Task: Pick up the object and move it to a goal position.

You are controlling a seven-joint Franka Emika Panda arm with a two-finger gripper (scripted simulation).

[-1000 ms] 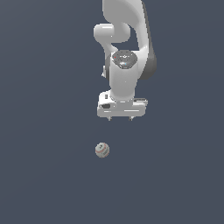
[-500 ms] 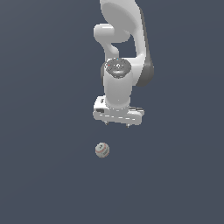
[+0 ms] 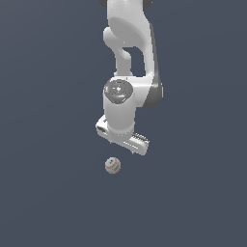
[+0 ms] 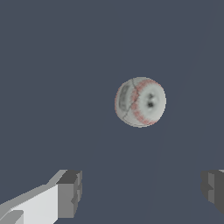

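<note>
The object is a small off-white ball (image 3: pixel 112 165) with reddish seams and dark marks, lying on the flat dark blue-grey floor. In the wrist view the ball (image 4: pixel 140 102) sits apart from both fingers, ahead of the gap between them. My gripper (image 3: pixel 123 145) hangs just above the ball and slightly toward the exterior view's right, not touching it. The gripper (image 4: pixel 142 189) is open, its two dark fingertips (image 4: pixel 70 191) set wide apart with nothing between them. The gap is only a little wider than the ball.
The white arm (image 3: pixel 128 58) rises behind the hand to the top of the exterior view. A plain dark floor (image 3: pixel 48 193) surrounds the ball, and no other objects show.
The hand has come down toward the ball, shifted a little to the exterior view's left, and twisted about its axis. The ball has not moved.
</note>
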